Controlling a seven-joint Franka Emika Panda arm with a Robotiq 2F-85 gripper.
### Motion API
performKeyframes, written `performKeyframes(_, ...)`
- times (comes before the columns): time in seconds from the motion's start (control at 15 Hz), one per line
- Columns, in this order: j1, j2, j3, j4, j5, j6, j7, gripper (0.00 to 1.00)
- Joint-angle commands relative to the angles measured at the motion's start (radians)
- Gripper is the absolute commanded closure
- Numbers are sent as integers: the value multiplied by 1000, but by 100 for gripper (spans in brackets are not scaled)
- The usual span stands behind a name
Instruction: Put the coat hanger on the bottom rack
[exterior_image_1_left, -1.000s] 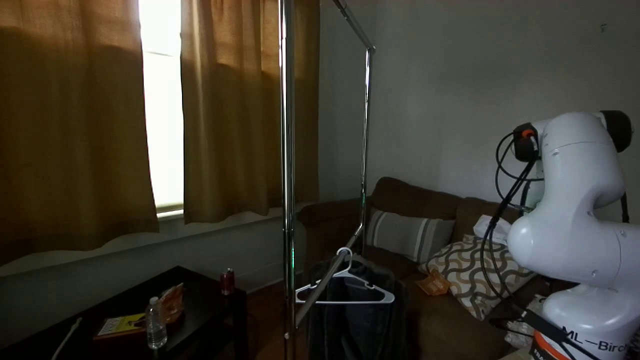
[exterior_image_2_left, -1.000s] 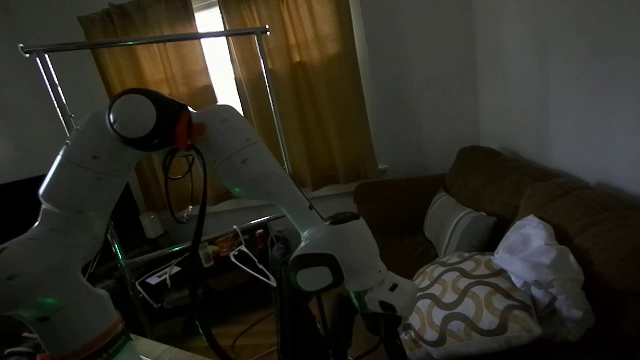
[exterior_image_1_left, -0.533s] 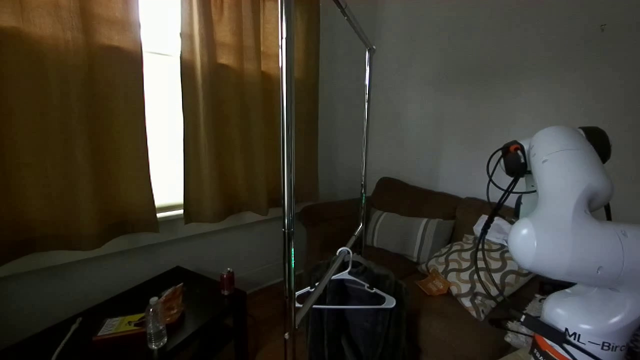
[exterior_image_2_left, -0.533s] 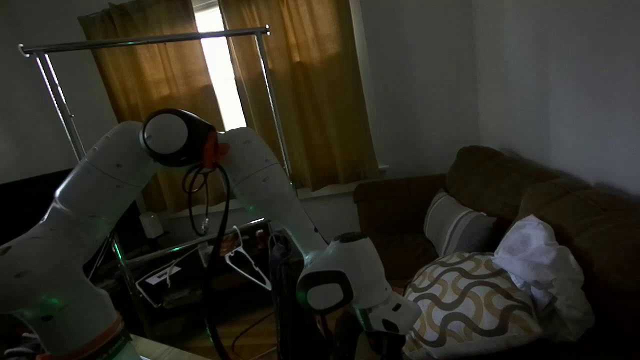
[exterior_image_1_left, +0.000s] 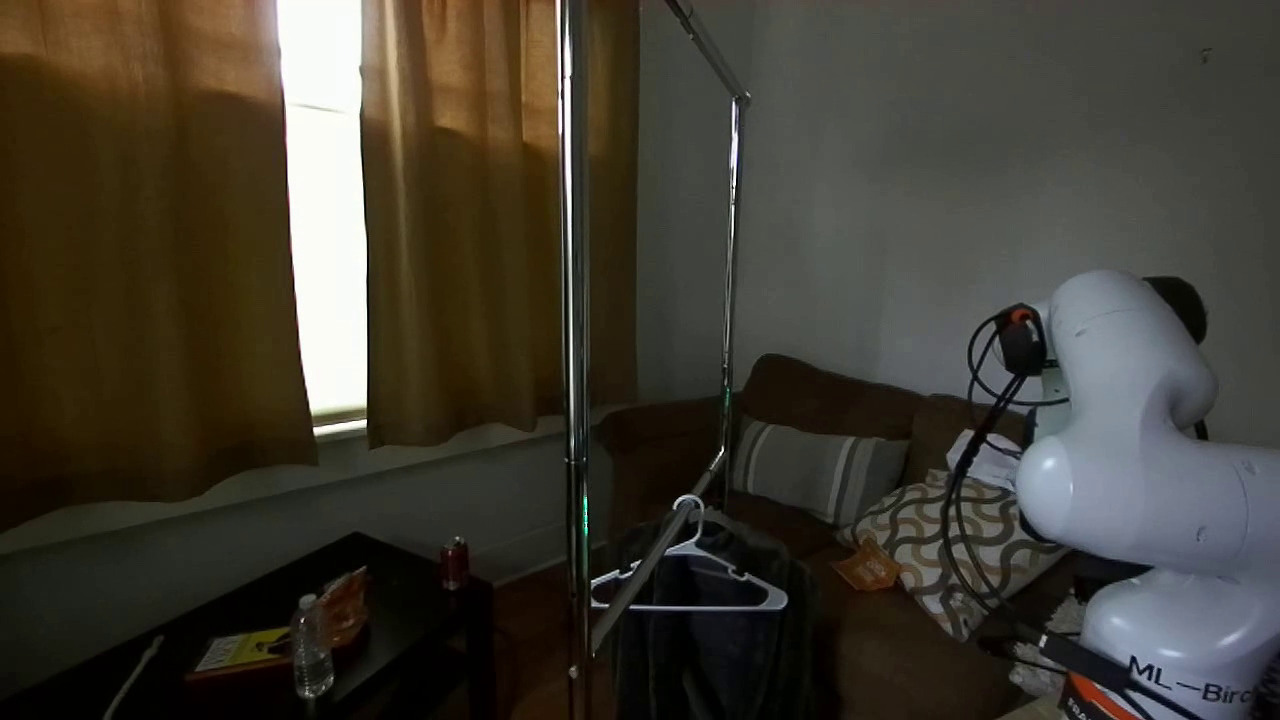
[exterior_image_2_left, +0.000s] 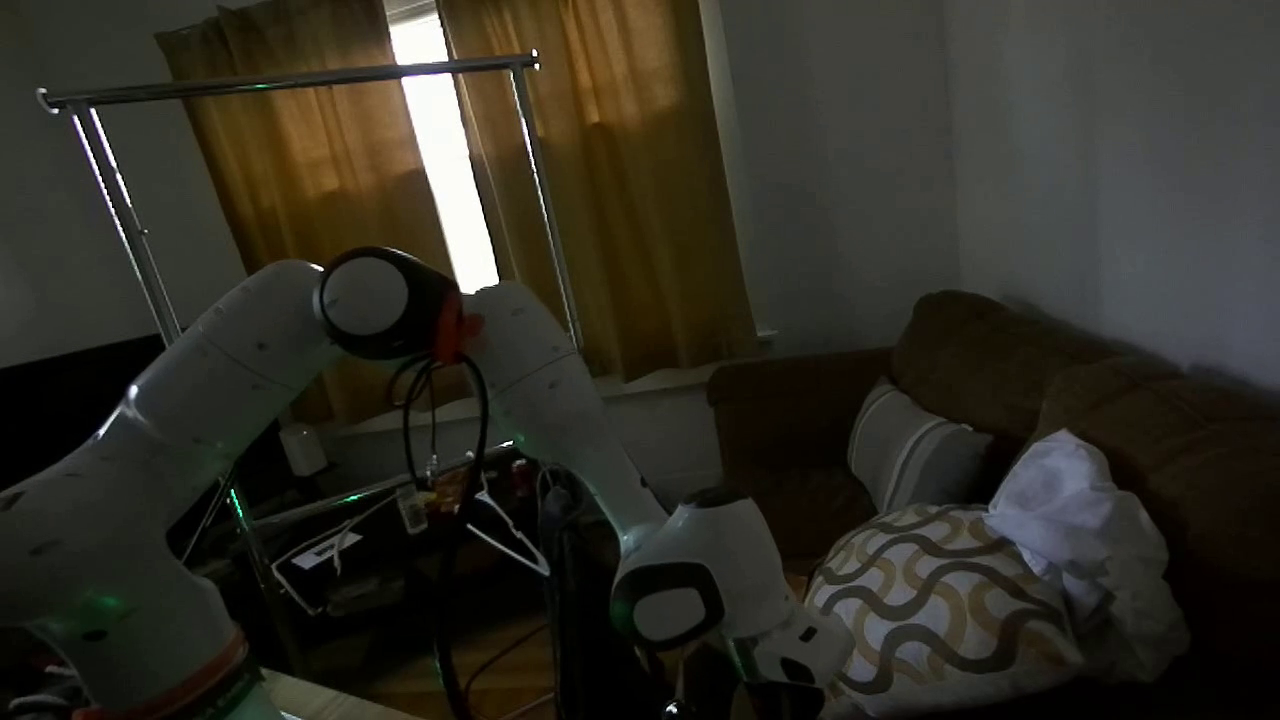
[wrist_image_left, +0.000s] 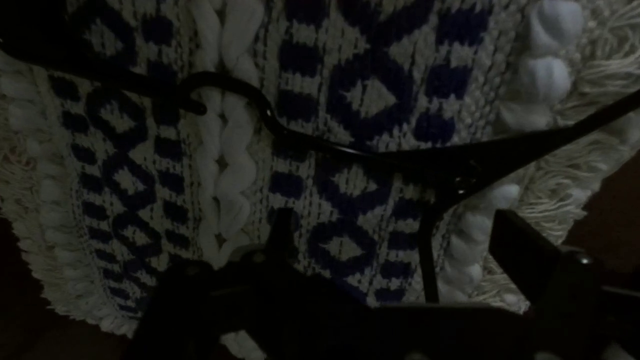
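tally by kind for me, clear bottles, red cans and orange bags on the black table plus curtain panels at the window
Clear plastic bottle: 1
Red drink can: 1
Orange snack bag: 1
Curtain panels: 2
Total: 5

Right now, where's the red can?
In an exterior view, the red can stands upright toward the lower left, near the right-hand corner of the dark table, to the right of the orange packet and the clear bottle.

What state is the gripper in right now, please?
Gripper: open, jaws apart, with part of a black coat hanger between them but not clamped.
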Motion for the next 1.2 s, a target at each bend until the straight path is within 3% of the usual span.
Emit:
performKeyframes(0.0,8,39,-32,25,-69,-25,-1,0)
performKeyframes(0.4,-21,14,-20,-28,-138,-3,-61,0)
performKeyframes(1.13,-154,28,71,-19,-185,35,-185,0)
